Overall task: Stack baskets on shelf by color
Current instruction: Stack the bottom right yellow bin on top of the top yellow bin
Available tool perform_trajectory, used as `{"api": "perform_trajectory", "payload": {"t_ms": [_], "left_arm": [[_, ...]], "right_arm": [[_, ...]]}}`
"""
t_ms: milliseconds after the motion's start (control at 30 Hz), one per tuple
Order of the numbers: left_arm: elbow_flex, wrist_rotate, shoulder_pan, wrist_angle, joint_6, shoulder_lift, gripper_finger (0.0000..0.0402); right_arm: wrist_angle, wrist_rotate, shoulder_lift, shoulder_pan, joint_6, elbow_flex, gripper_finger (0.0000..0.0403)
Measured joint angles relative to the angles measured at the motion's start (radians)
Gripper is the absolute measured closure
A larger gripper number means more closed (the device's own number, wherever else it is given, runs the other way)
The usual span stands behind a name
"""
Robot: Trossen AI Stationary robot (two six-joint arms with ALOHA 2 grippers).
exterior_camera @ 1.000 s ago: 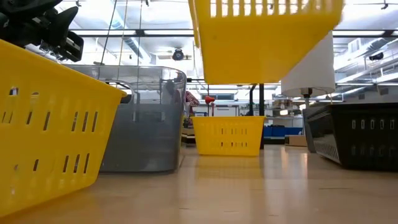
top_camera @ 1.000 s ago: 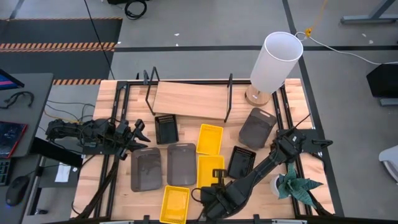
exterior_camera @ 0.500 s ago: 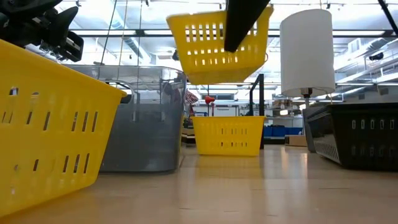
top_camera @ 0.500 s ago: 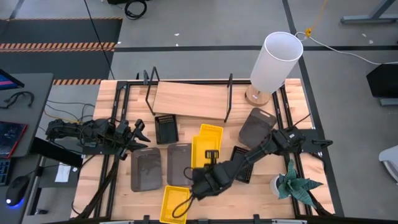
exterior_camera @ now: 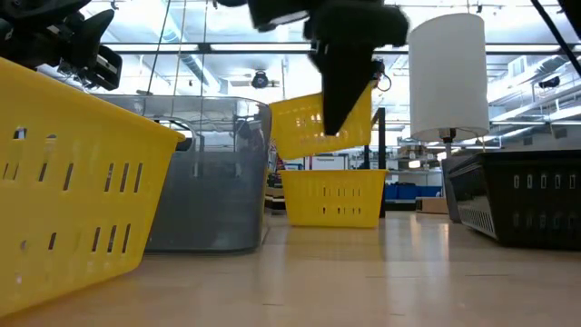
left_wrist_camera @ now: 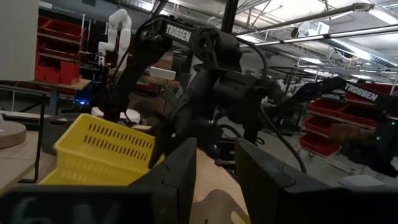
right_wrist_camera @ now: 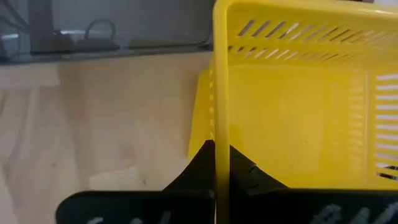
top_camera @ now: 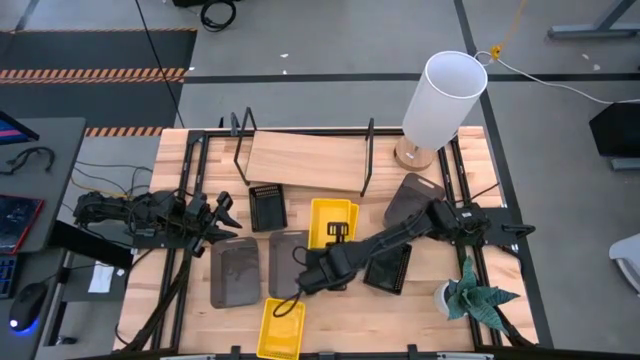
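A: How many baskets of each colour?

B: From above, three yellow: one held in the air by the right tool point(top_camera: 338, 236), a second yellow basket point(right_wrist_camera: 205, 124) lying on the surface right under it, and a third yellow basket point(top_camera: 282, 328) at the near edge. Two black ones: a black basket point(top_camera: 266, 207) in front of the shelf point(top_camera: 305, 158), another black basket point(top_camera: 388, 266) beside the right arm. Three grey: two grey baskets point(top_camera: 236, 273) side by side left of centre, and one more grey basket point(top_camera: 412, 204) by the lamp point(top_camera: 440, 100).

A: Is the right tool gripping?

B: Yes, its fingers point(right_wrist_camera: 198, 168) are clamped on the rim of the held yellow basket point(top_camera: 333, 218), which hangs tilted above the surface point(top_camera: 440, 270), in front of the shelf.

A: The left tool point(top_camera: 222, 217)?

B: It hovers at the left side, near the grey pair, its fingers apart with nothing between them.

A: Anything on the shelf?

B: No baskets there.
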Motion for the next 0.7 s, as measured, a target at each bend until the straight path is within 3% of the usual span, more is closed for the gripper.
{"api": "perform_trajectory", "payload": {"t_ms": [700], "left_arm": [[0.0, 0.0, 0.0, 0.0, 0.0, 0.0, 0.0284]], "right_arm": [[0.009, -0.015, 0.0, -0.06, 0.042, -0.03, 0.0398]]}}
